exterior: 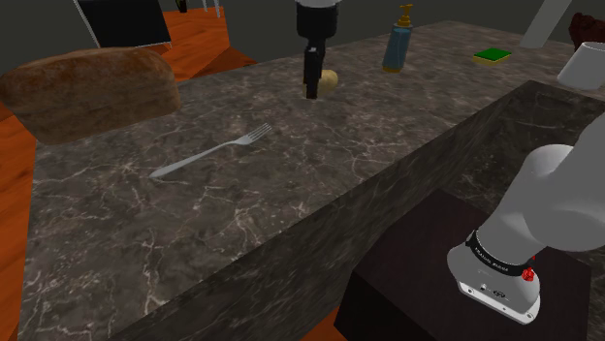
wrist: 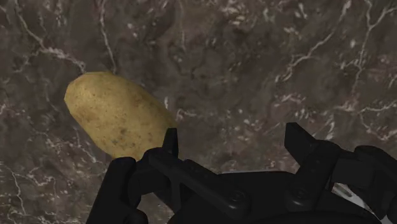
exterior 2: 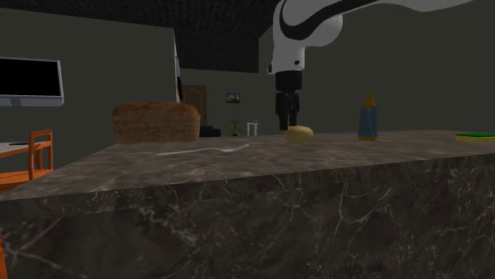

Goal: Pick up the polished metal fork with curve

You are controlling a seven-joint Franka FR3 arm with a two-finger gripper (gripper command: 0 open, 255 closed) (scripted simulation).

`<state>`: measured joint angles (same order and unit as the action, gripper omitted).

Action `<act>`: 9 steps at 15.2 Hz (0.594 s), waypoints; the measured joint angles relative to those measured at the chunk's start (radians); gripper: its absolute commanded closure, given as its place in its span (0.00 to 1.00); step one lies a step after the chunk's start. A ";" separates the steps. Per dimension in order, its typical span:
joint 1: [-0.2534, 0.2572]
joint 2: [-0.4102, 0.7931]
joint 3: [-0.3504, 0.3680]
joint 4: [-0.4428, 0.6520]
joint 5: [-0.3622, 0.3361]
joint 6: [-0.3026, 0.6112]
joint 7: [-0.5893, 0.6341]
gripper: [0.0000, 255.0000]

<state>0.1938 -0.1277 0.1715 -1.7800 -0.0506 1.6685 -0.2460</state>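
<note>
Lying apart: one fork [exterior: 208,153], one potato [exterior: 330,79], one loaf [exterior: 92,87].

Potato [wrist: 118,114], bread loaf [exterior: 92,89], blue bottle [exterior: 397,44] and green sponge [exterior: 493,56] sit on the veined counter [exterior: 291,184].

The desk [exterior: 291,194] is dark stone, marble-like, with pale veins and a smooth, faintly shiny top. The fork [exterior: 208,153] is grey metal with a soft sheen. The potato [wrist: 118,114] has a matt, speckled, slightly rough skin. The loaf of bread [exterior: 92,87] has a coarse brown crust. The hand [wrist: 233,135] is matt black, and the arm [exterior: 557,189] is smooth, glossy white. The floor [exterior: 194,44] looks like orange-brown wooden planks.
</note>
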 measured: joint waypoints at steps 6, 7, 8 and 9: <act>0.062 0.171 0.063 0.198 -0.019 -0.047 -0.089 0.00; 0.075 0.206 0.074 0.247 -0.026 -0.065 -0.102 0.00; 0.085 0.236 0.084 0.278 -0.032 -0.069 -0.117 0.00; 0.097 0.260 0.095 0.299 -0.037 -0.071 -0.130 0.00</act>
<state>0.2913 0.1325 0.2666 -1.4812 -0.0877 1.5971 -0.3759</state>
